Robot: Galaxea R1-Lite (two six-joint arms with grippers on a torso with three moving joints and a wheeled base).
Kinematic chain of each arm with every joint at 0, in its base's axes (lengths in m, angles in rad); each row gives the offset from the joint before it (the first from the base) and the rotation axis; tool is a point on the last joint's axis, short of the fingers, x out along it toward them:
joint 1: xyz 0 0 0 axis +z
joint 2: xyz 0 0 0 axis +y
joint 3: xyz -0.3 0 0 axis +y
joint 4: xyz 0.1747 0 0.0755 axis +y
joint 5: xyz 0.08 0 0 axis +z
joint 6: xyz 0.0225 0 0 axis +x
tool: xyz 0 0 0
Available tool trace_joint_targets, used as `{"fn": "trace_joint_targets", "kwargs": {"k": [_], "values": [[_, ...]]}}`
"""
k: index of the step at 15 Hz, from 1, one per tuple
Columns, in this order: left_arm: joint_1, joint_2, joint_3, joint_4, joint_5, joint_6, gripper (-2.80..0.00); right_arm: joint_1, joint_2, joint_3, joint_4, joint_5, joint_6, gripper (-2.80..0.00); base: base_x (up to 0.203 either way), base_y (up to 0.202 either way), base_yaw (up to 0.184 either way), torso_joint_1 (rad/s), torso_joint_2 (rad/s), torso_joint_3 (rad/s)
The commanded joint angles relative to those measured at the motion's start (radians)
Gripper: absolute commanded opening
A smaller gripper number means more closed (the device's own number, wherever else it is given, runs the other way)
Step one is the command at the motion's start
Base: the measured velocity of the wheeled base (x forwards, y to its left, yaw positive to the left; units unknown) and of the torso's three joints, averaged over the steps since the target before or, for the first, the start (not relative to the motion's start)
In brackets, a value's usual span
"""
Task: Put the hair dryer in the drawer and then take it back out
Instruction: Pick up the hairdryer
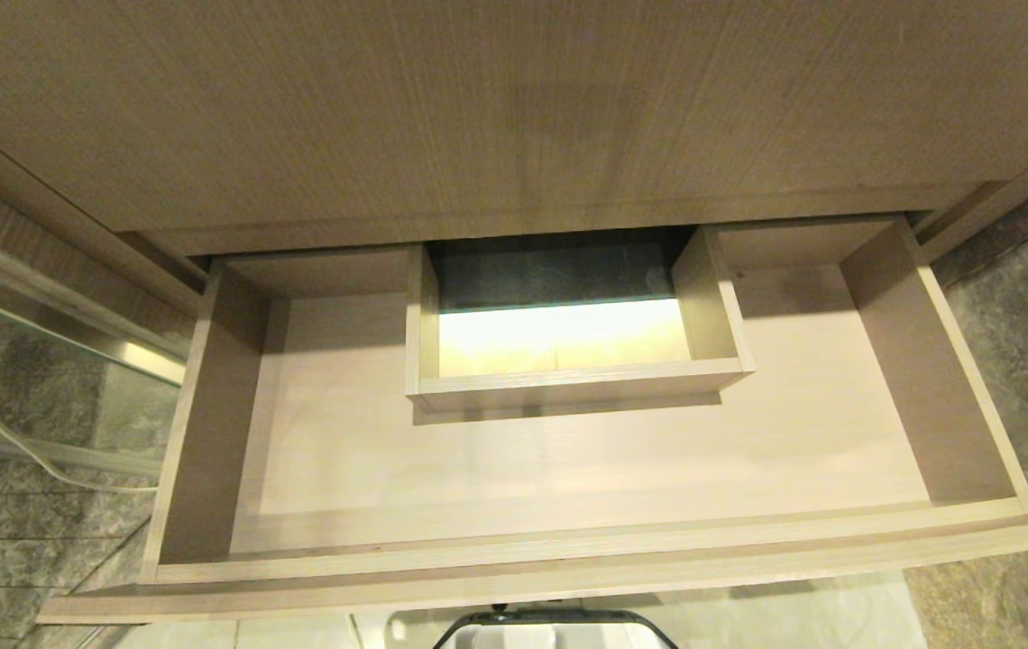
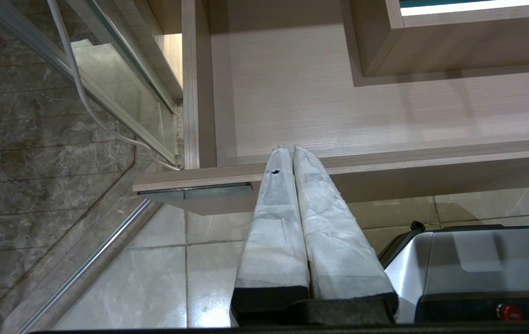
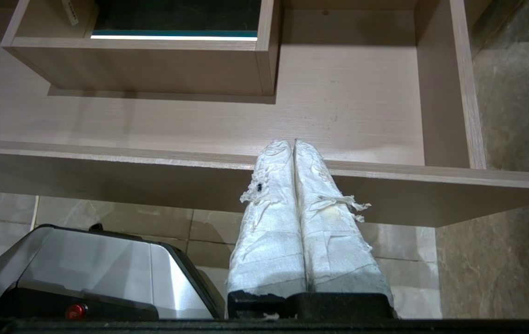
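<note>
The drawer (image 1: 568,563) stands pulled open below me, wide and shallow, with a pale beige floor and nothing lying in it. A boxed rectangular cut-out (image 1: 568,388) rises from its back middle. The hair dryer is out of view in all three views. My left gripper (image 2: 291,147) is shut and holds nothing; it hangs in front of the drawer's front rail (image 2: 385,162), near its left end. My right gripper (image 3: 292,141) is shut too, empty, in front of the front rail (image 3: 106,155) toward the drawer's right end. Neither gripper shows in the head view.
A wood-grain counter top (image 1: 478,108) overhangs the back of the drawer. A glass panel with a metal frame (image 1: 45,361) and a thin white cord (image 1: 18,446) stand to the left. Dark stone wall (image 1: 1019,361) closes the right. My base (image 1: 555,629) sits on pale floor tiles below.
</note>
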Motion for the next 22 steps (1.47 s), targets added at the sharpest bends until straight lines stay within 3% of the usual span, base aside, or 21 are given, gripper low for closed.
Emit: {"fn": "trace_joint_targets", "kwargs": {"k": [1, 17, 22], "values": [[0.000, 0.000, 0.002, 0.000, 0.000, 0.000, -2.80, 0.001, -0.039, 0.040, 0.000, 0.001, -0.002, -2.80, 0.000, 0.000, 0.000, 0.000, 0.00, 0.000], [0.000, 0.000, 0.002, 0.000, 0.000, 0.000, -2.80, -0.001, -0.039, 0.040, -0.005, -0.003, 0.010, -2.80, 0.000, 0.000, 0.000, 0.000, 0.00, 0.000], [0.000, 0.000, 0.002, 0.000, 0.000, 0.000, -2.80, 0.001, -0.039, 0.040, -0.004, -0.002, 0.009, -2.80, 0.002, 0.006, -0.149, 0.000, 0.00, 0.002]]}}
